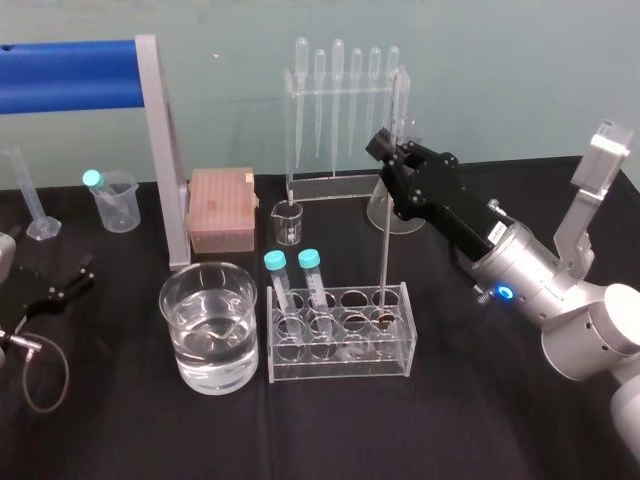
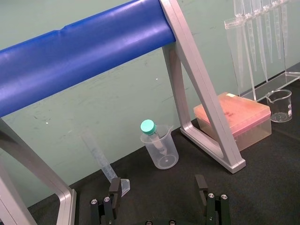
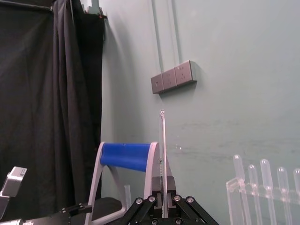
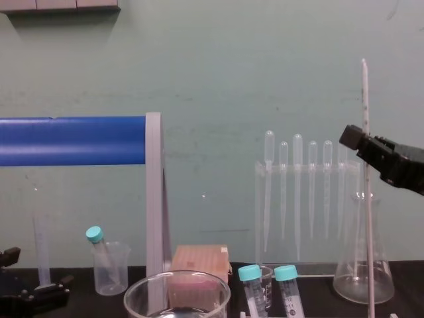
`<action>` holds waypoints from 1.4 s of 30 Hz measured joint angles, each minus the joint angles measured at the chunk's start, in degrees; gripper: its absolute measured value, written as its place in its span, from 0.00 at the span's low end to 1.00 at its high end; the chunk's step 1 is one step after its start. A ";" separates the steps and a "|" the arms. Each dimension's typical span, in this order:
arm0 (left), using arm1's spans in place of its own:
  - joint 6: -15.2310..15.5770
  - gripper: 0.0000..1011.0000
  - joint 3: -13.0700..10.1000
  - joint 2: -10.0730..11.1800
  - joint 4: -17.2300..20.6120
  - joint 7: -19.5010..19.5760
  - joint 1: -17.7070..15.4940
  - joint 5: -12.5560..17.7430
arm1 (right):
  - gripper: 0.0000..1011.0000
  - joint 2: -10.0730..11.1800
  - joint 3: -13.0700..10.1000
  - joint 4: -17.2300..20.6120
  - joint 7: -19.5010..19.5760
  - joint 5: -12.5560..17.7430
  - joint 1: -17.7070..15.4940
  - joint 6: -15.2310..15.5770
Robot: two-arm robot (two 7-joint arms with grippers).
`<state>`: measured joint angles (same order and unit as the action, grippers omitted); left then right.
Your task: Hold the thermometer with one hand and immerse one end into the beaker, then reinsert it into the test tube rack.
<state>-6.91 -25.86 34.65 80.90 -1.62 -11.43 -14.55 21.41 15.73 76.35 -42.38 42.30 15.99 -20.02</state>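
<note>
The thermometer (image 1: 384,250) stands almost upright, its reddish tip down in the back right hole of the clear test tube rack (image 1: 340,345). My right gripper (image 1: 388,152) is shut on its upper part, with the rod's top sticking up above the fingers (image 3: 162,140). In the chest view the rod (image 4: 366,218) runs up past the gripper (image 4: 361,142). The wide beaker (image 1: 210,325), partly filled with water, sits left of the rack. My left gripper (image 2: 158,190) is held open above the table at the far left (image 1: 60,290).
Two teal-capped tubes (image 1: 295,285) stand in the rack's left holes. Behind are a pipette stand (image 1: 340,110), a conical flask (image 1: 395,212), a small glass beaker (image 1: 287,222), a pink box (image 1: 222,208) and a blue roller on a grey frame (image 1: 160,150). A plastic beaker (image 1: 115,202) sits at the back left.
</note>
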 joint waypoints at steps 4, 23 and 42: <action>0.00 1.00 0.00 0.00 0.00 0.00 0.00 0.00 | 0.06 0.07 0.53 -0.70 0.14 -0.14 0.41 1.37; 0.00 1.00 0.00 0.00 0.00 0.00 0.00 0.00 | 0.06 0.61 2.32 -2.24 1.47 -1.39 1.65 4.47; 0.00 1.00 0.00 0.00 0.00 0.00 0.00 0.00 | 0.06 0.55 2.56 -2.49 1.82 -1.69 2.00 4.91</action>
<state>-6.91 -25.86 34.65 80.90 -1.62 -11.43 -14.55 21.96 18.29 73.86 -40.56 40.61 18.00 -15.11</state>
